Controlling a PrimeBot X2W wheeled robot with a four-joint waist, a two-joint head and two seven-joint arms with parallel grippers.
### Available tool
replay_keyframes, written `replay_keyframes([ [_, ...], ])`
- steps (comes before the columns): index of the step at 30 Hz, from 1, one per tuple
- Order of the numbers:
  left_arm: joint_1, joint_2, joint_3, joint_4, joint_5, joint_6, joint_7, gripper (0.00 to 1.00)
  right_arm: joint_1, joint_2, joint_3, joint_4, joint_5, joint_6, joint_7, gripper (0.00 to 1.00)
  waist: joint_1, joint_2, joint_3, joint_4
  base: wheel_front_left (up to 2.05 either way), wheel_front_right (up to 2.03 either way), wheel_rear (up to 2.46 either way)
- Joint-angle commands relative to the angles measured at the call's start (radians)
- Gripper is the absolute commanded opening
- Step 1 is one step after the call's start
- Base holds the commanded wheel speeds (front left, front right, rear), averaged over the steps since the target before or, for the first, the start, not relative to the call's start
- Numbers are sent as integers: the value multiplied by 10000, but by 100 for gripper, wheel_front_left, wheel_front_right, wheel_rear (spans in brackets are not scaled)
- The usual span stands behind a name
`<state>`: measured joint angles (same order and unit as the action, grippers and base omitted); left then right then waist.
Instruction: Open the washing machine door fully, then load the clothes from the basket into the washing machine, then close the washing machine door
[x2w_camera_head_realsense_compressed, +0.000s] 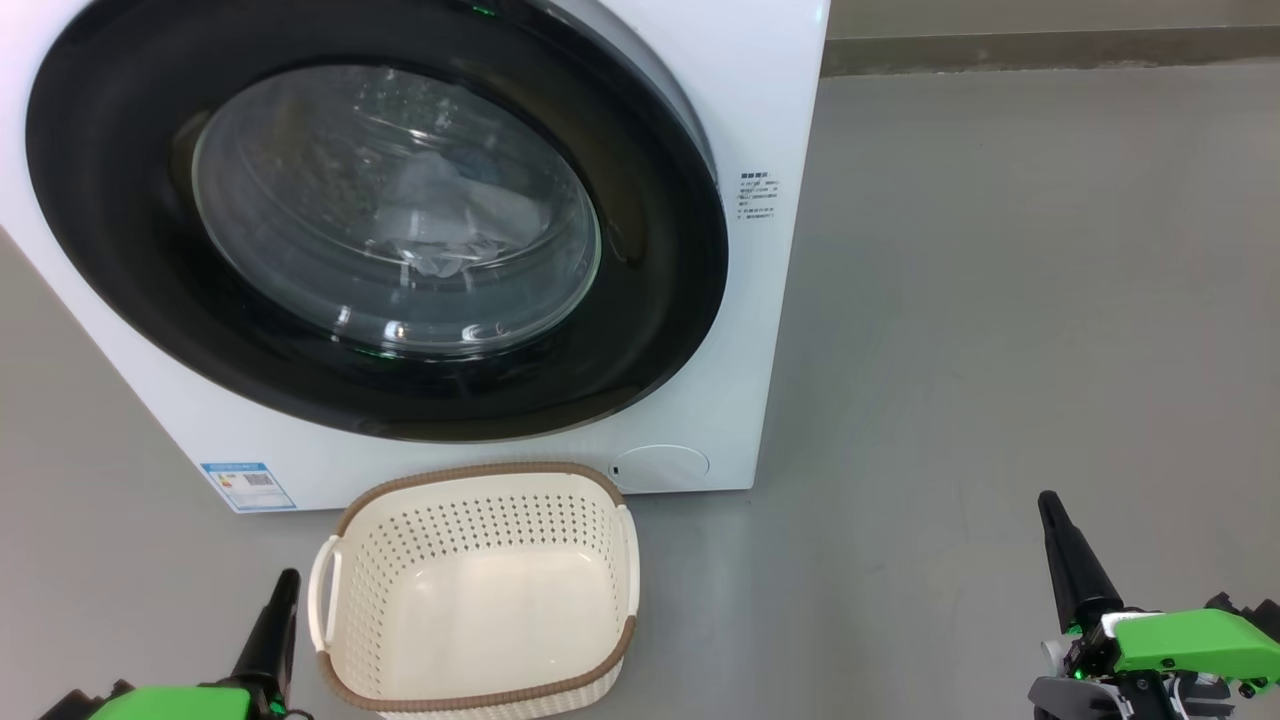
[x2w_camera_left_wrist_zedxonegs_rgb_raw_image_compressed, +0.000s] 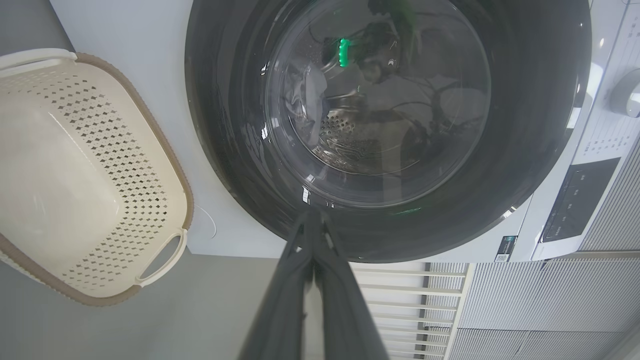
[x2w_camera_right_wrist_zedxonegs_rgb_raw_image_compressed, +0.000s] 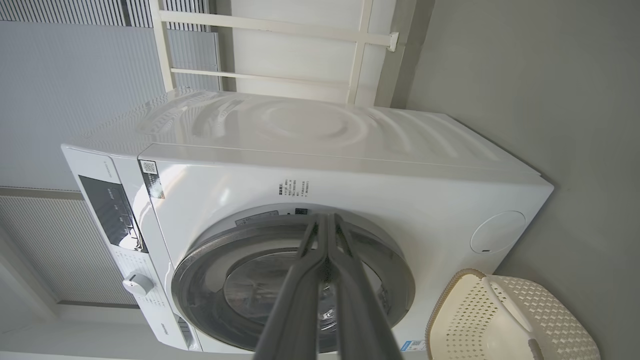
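Note:
The white washing machine (x2w_camera_head_realsense_compressed: 760, 100) stands ahead with its black-rimmed door (x2w_camera_head_realsense_compressed: 120, 250) lying flat against its front. Through the glass bowl I see pale blue and white clothes (x2w_camera_head_realsense_compressed: 440, 220) inside the drum. The cream basket (x2w_camera_head_realsense_compressed: 480, 475) sits on the floor just in front of the machine, with nothing in it. My left gripper (x2w_camera_head_realsense_compressed: 285, 585) is shut, low beside the basket's left handle. My right gripper (x2w_camera_head_realsense_compressed: 1050, 505) is shut too, well off to the basket's right. In the left wrist view the gripper (x2w_camera_left_wrist_zedxonegs_rgb_raw_image_compressed: 312, 215) points at the door (x2w_camera_left_wrist_zedxonegs_rgb_raw_image_compressed: 525, 150); the right wrist view has the gripper (x2w_camera_right_wrist_zedxonegs_rgb_raw_image_compressed: 327, 217) before the door (x2w_camera_right_wrist_zedxonegs_rgb_raw_image_compressed: 210, 255).
Grey floor (x2w_camera_head_realsense_compressed: 1000, 300) stretches to the machine's right as far as a wall skirting (x2w_camera_head_realsense_compressed: 1050, 45). A white rack (x2w_camera_right_wrist_zedxonegs_rgb_raw_image_compressed: 360, 55) and ribbed panels (x2w_camera_right_wrist_zedxonegs_rgb_raw_image_compressed: 75, 75) stand behind the machine. Its control panel and knob (x2w_camera_right_wrist_zedxonegs_rgb_raw_image_compressed: 137, 284) are on the upper front.

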<state>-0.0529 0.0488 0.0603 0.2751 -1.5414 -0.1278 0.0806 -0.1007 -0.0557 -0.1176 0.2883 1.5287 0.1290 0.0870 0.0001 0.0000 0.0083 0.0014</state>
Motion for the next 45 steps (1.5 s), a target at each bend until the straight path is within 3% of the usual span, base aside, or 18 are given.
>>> replay_keyframes([
  [1, -491, 122, 361, -289, -305, -28, 95, 0, -92, 7, 119, -355, 350, 17, 127, 0, -1, 0, -13, -4, 0, 0, 0],
  [6, -542, 99, 423, -301, -764, -29, 237, 0, -72, 51, 32, -435, 793, 17, 267, 0, -1, 0, -52, -14, 0, 0, 0],
  [45, -546, 62, 476, -300, -720, -29, 279, 0, -73, 53, 30, -435, 791, 17, 270, 0, -1, 0, -52, -14, 0, 0, 0],
])
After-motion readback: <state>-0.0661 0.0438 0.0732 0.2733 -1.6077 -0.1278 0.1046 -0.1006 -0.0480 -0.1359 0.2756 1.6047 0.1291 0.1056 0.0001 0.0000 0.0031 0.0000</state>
